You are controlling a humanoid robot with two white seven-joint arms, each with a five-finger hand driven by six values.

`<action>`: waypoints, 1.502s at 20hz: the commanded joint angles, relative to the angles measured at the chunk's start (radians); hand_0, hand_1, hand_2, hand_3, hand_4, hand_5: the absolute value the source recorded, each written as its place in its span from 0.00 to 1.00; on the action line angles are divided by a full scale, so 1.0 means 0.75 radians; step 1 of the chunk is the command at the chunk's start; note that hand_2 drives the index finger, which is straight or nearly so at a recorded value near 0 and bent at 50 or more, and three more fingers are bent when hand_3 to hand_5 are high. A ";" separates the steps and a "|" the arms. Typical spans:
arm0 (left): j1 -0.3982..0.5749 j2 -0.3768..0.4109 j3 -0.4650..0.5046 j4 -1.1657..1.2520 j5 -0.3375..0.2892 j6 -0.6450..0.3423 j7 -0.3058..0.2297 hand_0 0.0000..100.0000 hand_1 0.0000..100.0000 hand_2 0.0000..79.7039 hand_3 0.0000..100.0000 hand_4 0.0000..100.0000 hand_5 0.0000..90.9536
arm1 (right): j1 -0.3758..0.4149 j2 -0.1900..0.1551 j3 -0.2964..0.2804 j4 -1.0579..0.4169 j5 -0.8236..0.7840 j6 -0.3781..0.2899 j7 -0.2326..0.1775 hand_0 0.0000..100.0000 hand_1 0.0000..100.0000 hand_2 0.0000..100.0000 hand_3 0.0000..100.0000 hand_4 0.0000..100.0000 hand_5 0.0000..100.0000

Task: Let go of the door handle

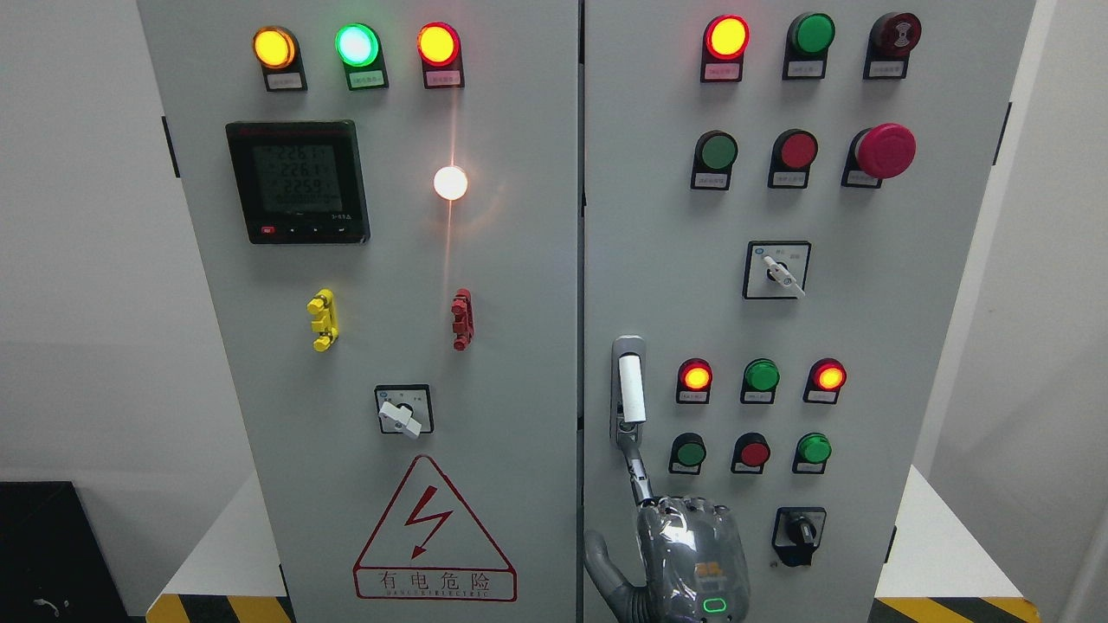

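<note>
One hand in shot: the right hand [688, 554], coming up from the bottom edge just right of the middle, back of the palm to the camera. Shell is glossy silver-grey metal with a small lit green mark low down; joints are dark. The thumb [599, 562] is splayed out to the left. One slim finger [639, 476] points straight up, its tip at or touching the lower end of the door handle [632, 389]. The other fingers are curled shut and wrap nothing. The other fingers hide behind the knuckles. Left hand not in view.

Key relation: the handle sits directly above and slightly left of the hand, long axis vertical, in line with the raised finger. It's a white, smooth, rounded bar in a grey metal housing, low on the right door [866, 346] by that door's left edge, next to the centre seam. Judgement: the grip looks already off, and pulling down and back from the door would clear it.

Right door is flat, matte grey painted steel with round red and green lamps, buttons, a red mushroom stop button [885, 150] and rotary switches. Left door [389, 346] matches, with a black digital meter [299, 182] near the top and a red triangular shock warning sign [433, 536] at its bottom edge.
</note>
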 commanded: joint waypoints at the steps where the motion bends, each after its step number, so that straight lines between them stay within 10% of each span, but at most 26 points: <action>1: 0.000 0.000 0.000 0.000 0.000 -0.001 -0.001 0.12 0.56 0.00 0.00 0.00 0.00 | 0.004 -0.002 0.000 -0.054 0.004 0.000 -0.009 0.47 0.35 0.05 1.00 1.00 1.00; 14: 0.000 0.000 0.000 0.000 0.000 -0.001 -0.001 0.12 0.56 0.00 0.00 0.00 0.00 | 0.018 -0.004 0.000 -0.080 0.000 -0.009 -0.025 0.47 0.35 0.08 1.00 1.00 1.00; 21: 0.000 0.000 0.000 0.000 0.000 -0.001 -0.001 0.12 0.56 0.00 0.00 0.00 0.00 | 0.041 -0.010 0.000 -0.123 -0.004 -0.015 -0.036 0.52 0.33 0.44 0.96 0.95 1.00; 30: 0.000 0.000 0.000 0.000 0.000 -0.001 -0.001 0.12 0.56 0.00 0.00 0.00 0.00 | 0.078 -0.016 -0.004 -0.203 -0.008 -0.043 -0.034 0.52 0.23 0.65 0.91 0.90 0.94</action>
